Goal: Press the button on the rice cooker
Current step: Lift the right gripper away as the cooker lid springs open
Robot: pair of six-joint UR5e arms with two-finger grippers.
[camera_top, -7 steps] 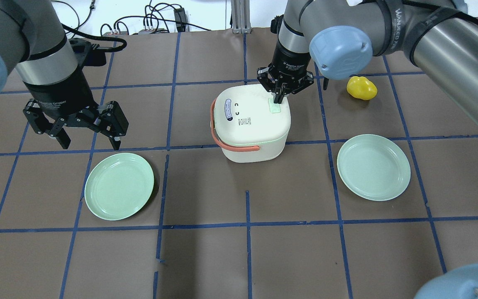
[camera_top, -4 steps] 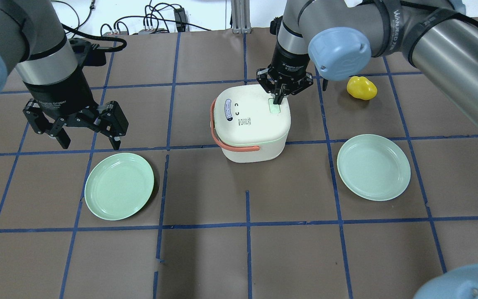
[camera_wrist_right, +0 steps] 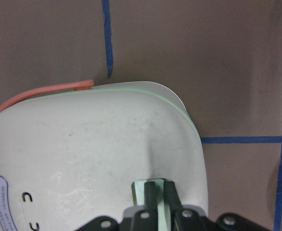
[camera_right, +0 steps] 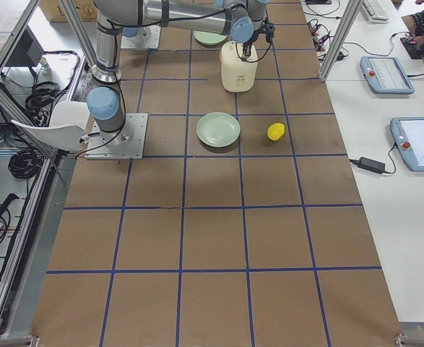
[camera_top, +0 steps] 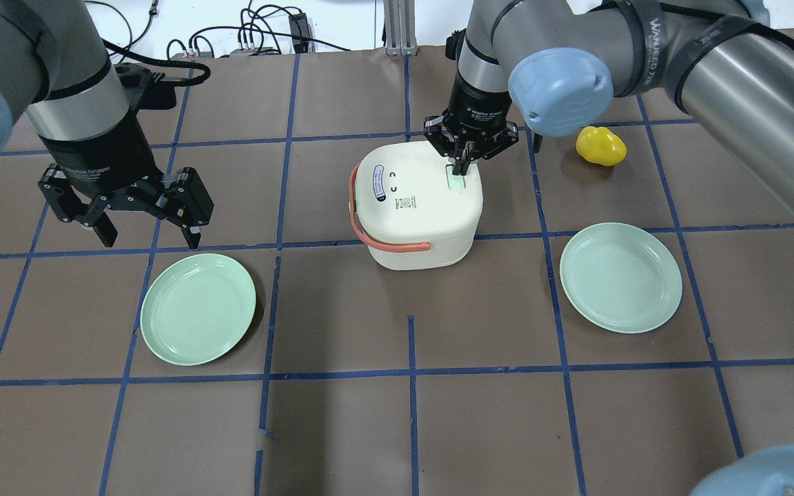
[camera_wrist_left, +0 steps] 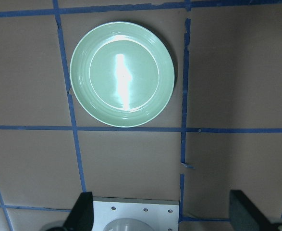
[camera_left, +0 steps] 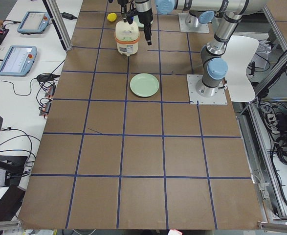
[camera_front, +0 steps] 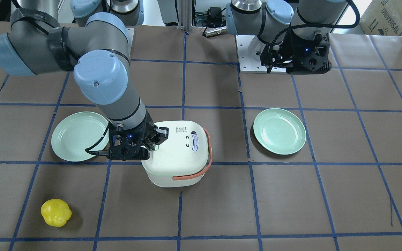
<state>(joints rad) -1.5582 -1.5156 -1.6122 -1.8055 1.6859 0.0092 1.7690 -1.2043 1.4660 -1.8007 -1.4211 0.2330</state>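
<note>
Near the middle of the overhead view, slightly above centre, the rice cooker (camera_top: 418,207) sits on the brown table (camera_top: 411,413) with its orange handle (camera_top: 397,246) lying along its left and lower sides. Its pale green button (camera_top: 455,182) is set in the upper right part of the lid.

The right gripper (camera_top: 461,167) comes straight down onto that spot, its fingers (camera_wrist_right: 151,195) nearly closed and holding nothing. Brought close together like this, they form a narrow tip that suits so small a pad. The vertical pose should drive the push down into the cooker rather than shove it sideways. The tip lies on the button's upper edge, but whether it is actually pressing cannot be told.

The left gripper (camera_top: 151,241) hangs at the left of the frame, fingers spread wide and empty, well apart from the cooker, apparently parked out of the way.

A green plate (camera_top: 198,308) lies just below the left gripper, a second plate (camera_top: 620,277) lies at lower right of the cooker, and a yellow fruit-like object (camera_top: 600,145) lies at upper right, near the right arm. None of them blocks the button.
</note>
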